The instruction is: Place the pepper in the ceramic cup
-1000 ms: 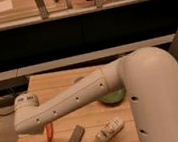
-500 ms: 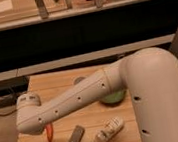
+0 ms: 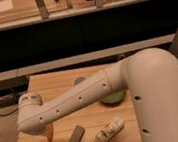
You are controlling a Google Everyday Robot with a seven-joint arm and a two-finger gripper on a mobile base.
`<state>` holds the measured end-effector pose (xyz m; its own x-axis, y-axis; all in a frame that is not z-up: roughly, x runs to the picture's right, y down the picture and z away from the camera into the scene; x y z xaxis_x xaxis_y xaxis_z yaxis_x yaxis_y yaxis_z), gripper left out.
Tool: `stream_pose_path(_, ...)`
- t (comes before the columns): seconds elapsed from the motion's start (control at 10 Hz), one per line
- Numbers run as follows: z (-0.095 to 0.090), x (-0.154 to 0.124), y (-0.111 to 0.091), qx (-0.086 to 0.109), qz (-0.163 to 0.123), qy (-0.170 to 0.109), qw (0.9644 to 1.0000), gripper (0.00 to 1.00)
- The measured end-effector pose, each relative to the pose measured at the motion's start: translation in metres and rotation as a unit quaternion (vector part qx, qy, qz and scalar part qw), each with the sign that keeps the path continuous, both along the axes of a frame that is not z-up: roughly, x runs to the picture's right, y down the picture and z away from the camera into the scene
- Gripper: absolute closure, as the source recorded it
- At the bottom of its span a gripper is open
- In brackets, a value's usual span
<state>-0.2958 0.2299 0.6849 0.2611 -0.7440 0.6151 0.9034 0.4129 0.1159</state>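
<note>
The red-orange pepper shows at the front left of the wooden table, just under the end of my white arm. My gripper hangs down from the wrist right at the pepper, mostly hidden by the arm. The ceramic cup is a small greyish round shape peeking out behind the arm near the table's middle; most of it is covered.
A grey rectangular block lies at the front middle. A white bottle lies on its side to its right. A green bowl sits partly under the arm. The table's left and front edges are close to the gripper.
</note>
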Motion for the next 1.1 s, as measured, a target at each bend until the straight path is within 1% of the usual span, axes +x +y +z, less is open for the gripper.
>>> stream_pose_path(0.2, -0.0006, -0.0016, 0.0005, -0.005, 0.005, -0.003, 1.0000, 0.51)
stream_pose_path(0.3, -0.0010, -0.0022, -0.0005, -0.006, 0.009, -0.001, 0.9999, 0.59)
stream_pose_path(0.4, -0.0017, -0.0055, -0.0017, -0.007, 0.011, -0.001, 0.9999, 0.64)
stream_pose_path(0.5, -0.0028, -0.0075, -0.0015, -0.010, 0.013, -0.002, 0.9999, 0.63)
stream_pose_path(0.6, -0.0022, -0.0049, -0.0019, -0.013, 0.016, -0.003, 0.9998, 0.56)
stream_pose_path(0.7, -0.0007, -0.0025, -0.0035, -0.015, 0.020, -0.004, 0.9997, 0.48)
stream_pose_path(0.8, -0.0005, -0.0014, -0.0038, -0.020, 0.024, -0.005, 0.9995, 0.36)
stream_pose_path(0.9, 0.0007, -0.0018, -0.0025, -0.022, 0.026, -0.006, 0.9994, 0.26)
stream_pose_path(1.0, 0.0018, -0.0024, -0.0007, -0.023, 0.028, -0.006, 0.9993, 0.21)
stream_pose_path(1.1, 0.0040, -0.0003, -0.0028, -0.024, 0.031, -0.007, 0.9992, 0.21)
